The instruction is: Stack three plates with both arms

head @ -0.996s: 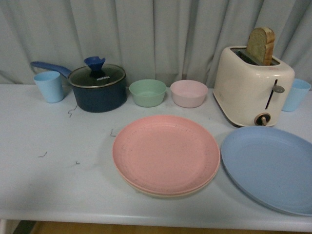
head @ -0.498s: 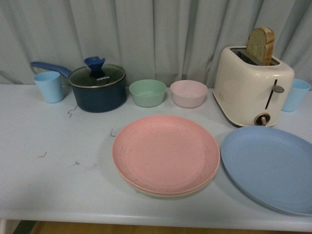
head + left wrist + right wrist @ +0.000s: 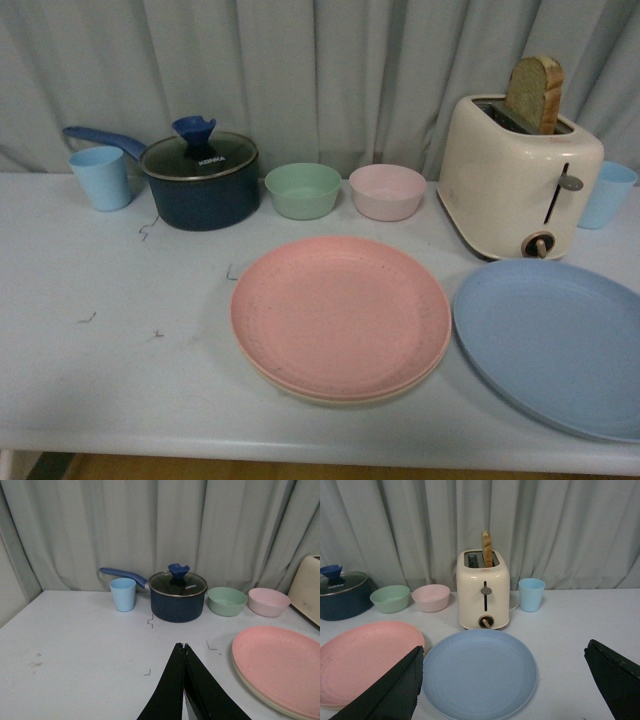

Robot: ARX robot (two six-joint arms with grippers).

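Nothing is seen to have moved since the earlier frames; neither arm shows in the front view. On the tabletop [image 3: 120,380] the blue plate [image 3: 555,345] lies alone by the front-right corner. The pink plate [image 3: 340,315] is stacked on the cream plate [image 3: 330,400] at mid front edge, just beside the blue one.

Likely step: the blue plate is to be put on the pink. Its shallow rim should be pinched on the side away from the toaster [image 3: 515,175], lifted clear of the pink rim, centred and lowered flat.

The right hand [image 3: 503,650] is spread wide, facing the blue plate, with nothing held or touched. The left hand [image 3: 183,646] is clenched tip to tip, empty, above bare tabletop.
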